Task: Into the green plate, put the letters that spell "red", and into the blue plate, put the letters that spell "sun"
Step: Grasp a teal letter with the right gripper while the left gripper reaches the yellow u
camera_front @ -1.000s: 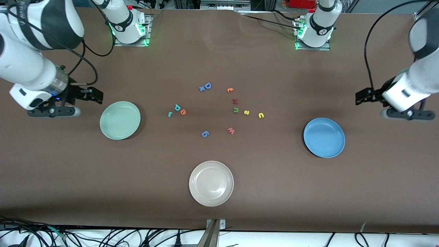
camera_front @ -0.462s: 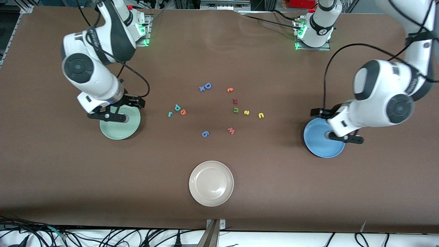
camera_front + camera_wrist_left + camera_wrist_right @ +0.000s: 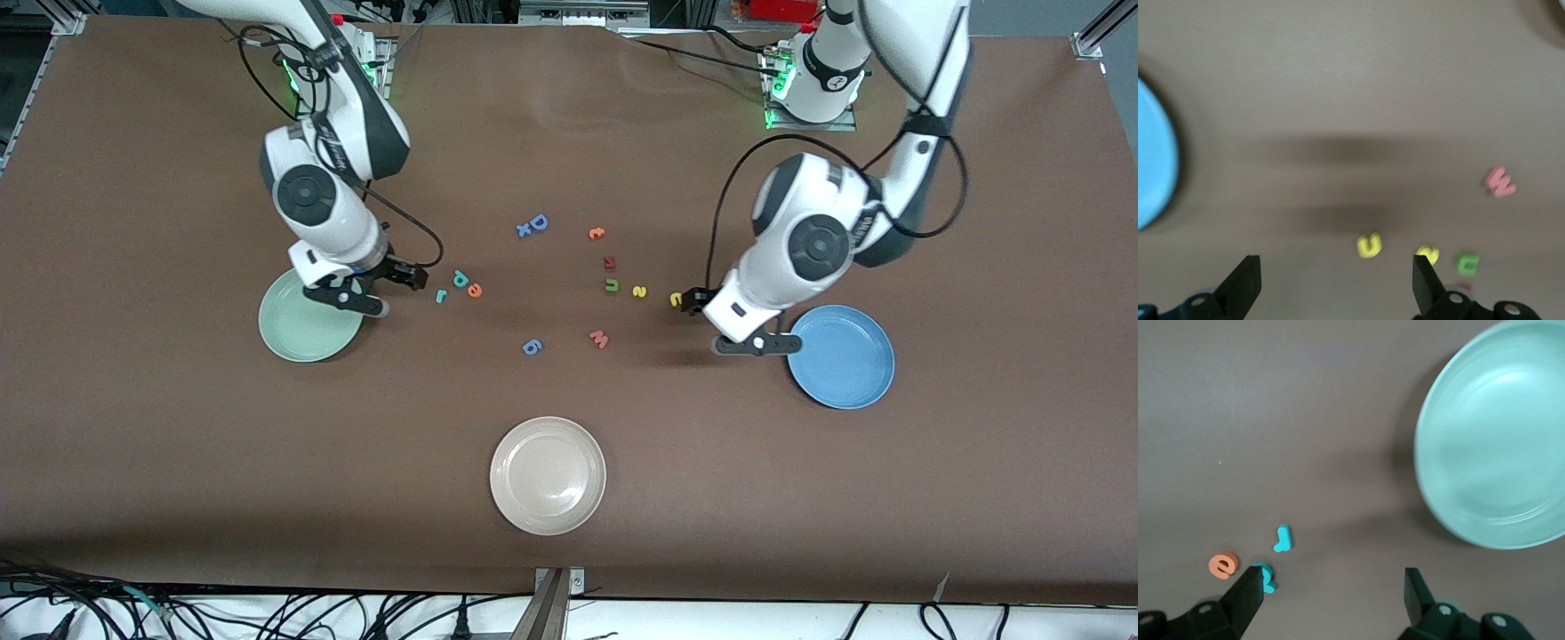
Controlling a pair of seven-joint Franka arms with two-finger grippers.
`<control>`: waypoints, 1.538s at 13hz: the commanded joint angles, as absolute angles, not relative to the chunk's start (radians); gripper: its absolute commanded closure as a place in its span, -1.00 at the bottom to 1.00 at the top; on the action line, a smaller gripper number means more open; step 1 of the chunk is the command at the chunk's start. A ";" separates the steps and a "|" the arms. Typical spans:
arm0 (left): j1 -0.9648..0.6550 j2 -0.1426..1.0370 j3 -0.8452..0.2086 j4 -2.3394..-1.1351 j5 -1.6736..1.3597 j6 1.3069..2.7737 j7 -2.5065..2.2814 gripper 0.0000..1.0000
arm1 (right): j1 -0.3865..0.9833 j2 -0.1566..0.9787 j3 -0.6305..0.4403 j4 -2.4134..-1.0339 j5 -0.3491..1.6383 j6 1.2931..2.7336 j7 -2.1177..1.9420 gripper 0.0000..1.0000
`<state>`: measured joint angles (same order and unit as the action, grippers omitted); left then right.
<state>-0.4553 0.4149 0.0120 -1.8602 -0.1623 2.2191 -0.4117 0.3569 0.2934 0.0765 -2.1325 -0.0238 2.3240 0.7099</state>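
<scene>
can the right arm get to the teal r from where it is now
Probably yes. The right gripper hangs open over the table beside the green plate, and the teal r lies just past it with only bare table between them; the teal d and orange e sit slightly farther along.

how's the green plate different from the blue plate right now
The green plate is pale mint; the blue plate is mid-blue. The green plate lies toward the right arm's end of the table, partly under the right gripper; the blue plate lies toward the left arm's end, beside the left gripper. Both are round, rimmed, similar in size and hold no letters.
</scene>
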 commanded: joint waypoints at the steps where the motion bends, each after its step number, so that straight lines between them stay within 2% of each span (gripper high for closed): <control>1: -0.532 0.390 0.028 -2.058 -0.186 2.484 -0.466 -1.00 | 0.353 0.342 0.097 -2.132 -0.014 2.384 0.768 -0.83; 2: -0.555 0.391 0.028 -2.094 -0.186 2.537 -0.483 -1.00 | 0.354 0.348 0.097 -2.131 -0.014 2.388 0.788 -0.76; 6: -0.601 0.403 0.029 -2.198 -0.176 2.687 -0.555 -1.00 | 0.420 0.425 0.095 -2.132 -0.017 2.506 0.916 -0.69; 15: -0.617 0.488 0.035 -2.166 -0.137 2.692 -0.555 -0.99 | 0.422 0.445 0.075 -2.144 -0.018 2.539 0.958 -0.30; 18: -0.618 0.488 0.037 -2.166 -0.123 2.689 -0.552 -0.75 | 0.423 0.459 0.075 -2.163 -0.018 2.588 0.974 -0.27; 19: -0.618 0.489 0.037 -2.166 -0.095 2.686 -0.555 -0.74 | 0.423 0.465 0.077 -2.164 -0.018 2.595 0.974 -0.20; 20: -0.618 0.488 0.037 -2.164 -0.083 2.684 -0.557 -0.67 | 0.425 0.466 0.077 -2.166 -0.018 2.600 0.974 -0.04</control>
<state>-0.6048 0.4770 0.0234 -2.1836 -0.1247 2.6870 -0.5458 0.4212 0.4642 0.0751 -2.1515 -0.0237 2.5697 0.9599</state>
